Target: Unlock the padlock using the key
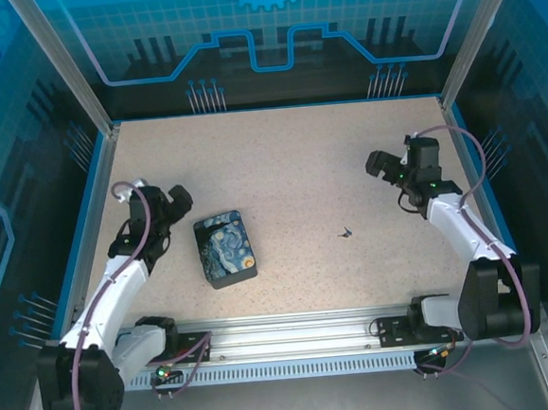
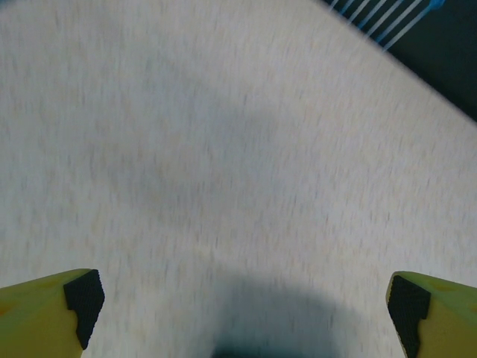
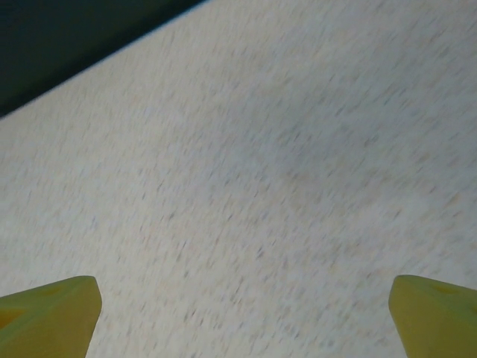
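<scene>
Nothing picked up yet, looks like the very first step

Left gripper (image 1: 179, 203) and right gripper (image 1: 377, 166) both have fingers spread wide with nothing between them. The padlock (image 1: 225, 249) lies face up just beside the left gripper, long axis running far-to-near with a slight tilt; can't tell which end the shackle's on. The key (image 1: 345, 232) sits near mid-table (image 1: 289, 156), well apart from the padlock, too tiny to read its direction. I'd guess next is a careful pinch on that flat little key while the left steadies the lock
</scene>
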You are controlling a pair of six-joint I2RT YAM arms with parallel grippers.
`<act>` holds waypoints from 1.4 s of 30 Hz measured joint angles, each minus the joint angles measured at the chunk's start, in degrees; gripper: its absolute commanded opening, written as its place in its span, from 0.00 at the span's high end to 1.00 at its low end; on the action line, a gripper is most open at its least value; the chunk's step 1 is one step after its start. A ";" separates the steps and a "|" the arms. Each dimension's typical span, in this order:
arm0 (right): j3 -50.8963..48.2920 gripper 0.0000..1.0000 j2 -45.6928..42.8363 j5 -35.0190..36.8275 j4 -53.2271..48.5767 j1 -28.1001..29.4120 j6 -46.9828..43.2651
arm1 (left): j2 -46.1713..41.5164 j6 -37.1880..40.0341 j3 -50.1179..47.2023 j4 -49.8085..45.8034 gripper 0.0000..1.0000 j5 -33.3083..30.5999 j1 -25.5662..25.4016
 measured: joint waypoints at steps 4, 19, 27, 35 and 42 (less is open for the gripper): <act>-2.43 0.00 -4.07 0.42 -3.58 6.80 1.73 | -3.78 -6.03 -0.17 -10.38 0.01 0.92 -5.88; -4.92 0.01 -6.67 0.35 -8.55 20.68 4.52 | -9.79 -21.33 -8.22 -20.94 0.01 3.96 -23.10; -5.14 0.00 -6.71 -2.82 -8.28 21.07 5.33 | -3.63 -26.88 -9.66 -11.47 0.01 4.79 -33.00; -5.73 0.00 -7.80 -2.73 -11.32 21.46 5.79 | 18.14 -27.98 -0.33 3.78 0.01 5.01 -40.15; -7.52 0.00 -10.86 -1.33 -14.97 21.38 7.28 | 36.79 -26.01 18.38 11.58 0.01 7.04 -40.54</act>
